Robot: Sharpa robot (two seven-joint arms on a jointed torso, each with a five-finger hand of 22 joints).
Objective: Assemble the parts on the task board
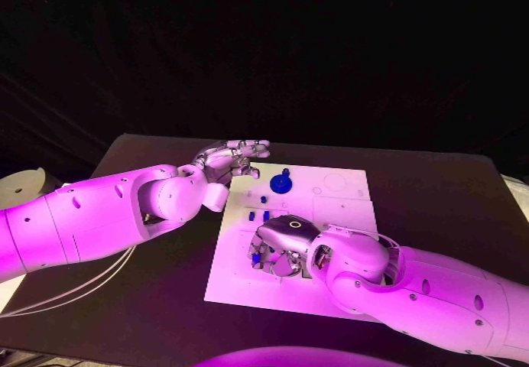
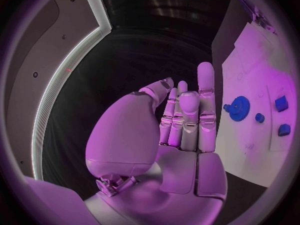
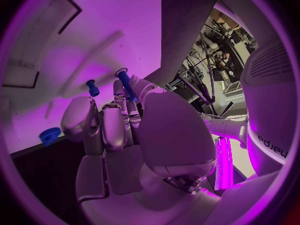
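Our right hand (image 1: 289,246) was curled down over the near part of the task board (image 1: 342,200), and in the right wrist view a long blue peg (image 3: 125,83) was pinched at its fingertips, with its long axis running roughly along the fingers and out past them. A second small blue peg (image 3: 92,88) stood on the board just beside that, so we'd guess the next move was seating the held one near it. Our left hand (image 1: 232,160) hovered flat off the board's far left corner, fingers partly bent, one curled in from the others, holding nothing. The blue gear (image 1: 281,183) sat on the board's far side, close to the left hand, with small blue pieces (image 1: 264,200) between it and our right hand.
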